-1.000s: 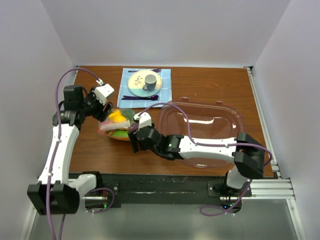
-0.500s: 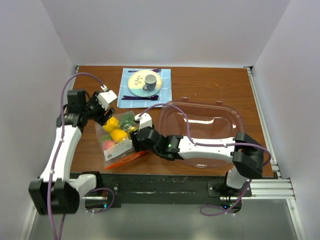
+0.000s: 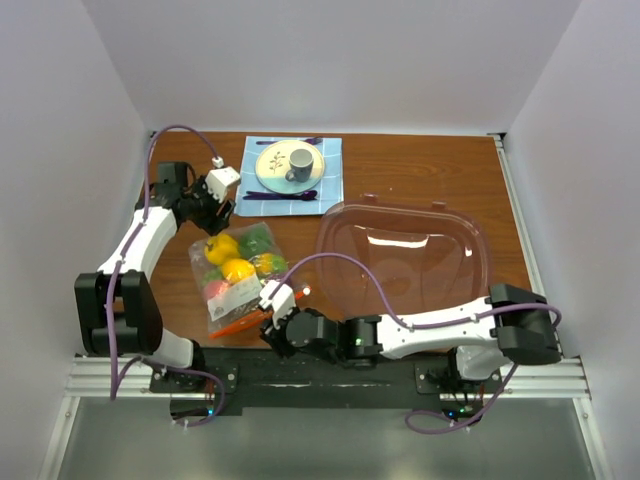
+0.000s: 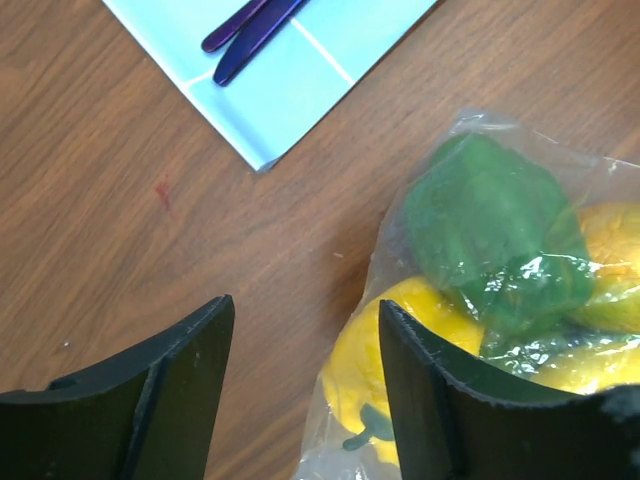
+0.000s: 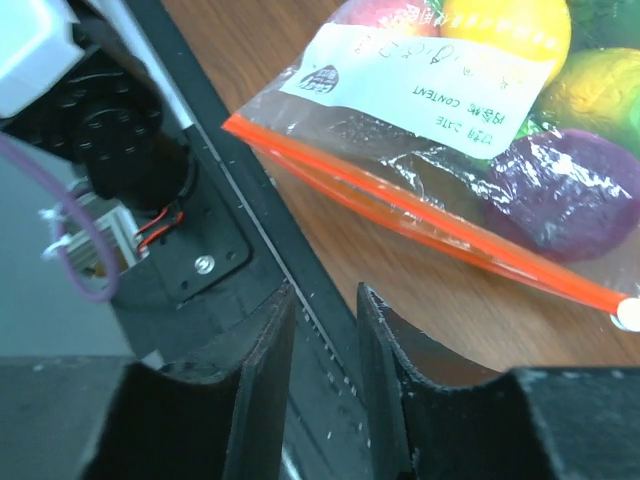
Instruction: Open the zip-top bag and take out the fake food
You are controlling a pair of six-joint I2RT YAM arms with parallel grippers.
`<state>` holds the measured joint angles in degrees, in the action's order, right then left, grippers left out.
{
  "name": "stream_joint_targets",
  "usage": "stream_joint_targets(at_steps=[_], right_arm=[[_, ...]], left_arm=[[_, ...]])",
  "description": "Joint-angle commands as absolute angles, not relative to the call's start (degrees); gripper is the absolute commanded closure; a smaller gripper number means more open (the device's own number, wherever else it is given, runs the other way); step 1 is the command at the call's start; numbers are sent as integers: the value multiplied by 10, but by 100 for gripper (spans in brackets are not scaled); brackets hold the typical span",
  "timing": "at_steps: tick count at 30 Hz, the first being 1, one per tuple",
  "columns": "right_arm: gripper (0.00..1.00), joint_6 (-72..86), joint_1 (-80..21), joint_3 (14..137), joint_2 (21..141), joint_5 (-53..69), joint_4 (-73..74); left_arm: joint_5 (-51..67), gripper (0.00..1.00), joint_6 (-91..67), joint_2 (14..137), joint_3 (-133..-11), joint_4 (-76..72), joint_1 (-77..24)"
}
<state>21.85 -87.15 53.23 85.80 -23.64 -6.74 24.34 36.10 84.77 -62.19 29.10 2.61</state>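
Note:
The zip-top bag (image 3: pixel 235 282) lies flat on the table's left side, its orange-red zipper strip (image 3: pixel 243 322) toward the near edge. The fake food inside shows as yellow (image 3: pixel 221 248), green (image 3: pixel 257 240) and pink pieces. My left gripper (image 3: pixel 212 208) is open and empty at the bag's far end; in the left wrist view (image 4: pixel 305 390) its right finger is beside a yellow fruit (image 4: pixel 385 365) and a green pepper (image 4: pixel 490 225) in the bag. My right gripper (image 3: pixel 270 332) is narrowly open and empty over the table's front edge (image 5: pixel 325 390), just short of the zipper strip (image 5: pixel 430 225).
A large clear pinkish bowl (image 3: pixel 470 240) stands upside down at right. A blue placemat (image 3: pixel 325 200) at the back holds a plate (image 3: pixel 272 170), a grey cup (image 3: pixel 300 160) and purple cutlery (image 4: pixel 250 25). The black base rail (image 5: pixel 215 250) runs along the near edge.
The bag, held bunched between both grippers a second ago, now lies flat and released. The left gripper moved lower. The right gripper pulled back to the near edge.

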Motion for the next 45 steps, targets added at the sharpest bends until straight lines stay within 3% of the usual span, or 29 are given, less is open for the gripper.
stream_joint_targets(at_steps=[1,11,16,24,32,37,45], right_arm=[[66,207,-865,546,902,-244,-114],[68,220,-854,570,969,-285,-124],[65,242,-815,534,948,-299,-173],[62,226,-782,547,976,-293,-158],[21,220,-784,587,1027,-421,-113],[14,192,-784,603,1061,-519,-134],[14,80,-783,628,1101,-451,-247]], left_arm=[[268,38,369,842,-619,303,27],[253,41,416,790,-502,309,27],[251,50,428,785,-478,327,27],[230,56,457,750,-450,346,27],[217,57,466,750,-441,347,27],[225,57,504,747,-439,361,27],[242,57,570,740,-437,402,25]])
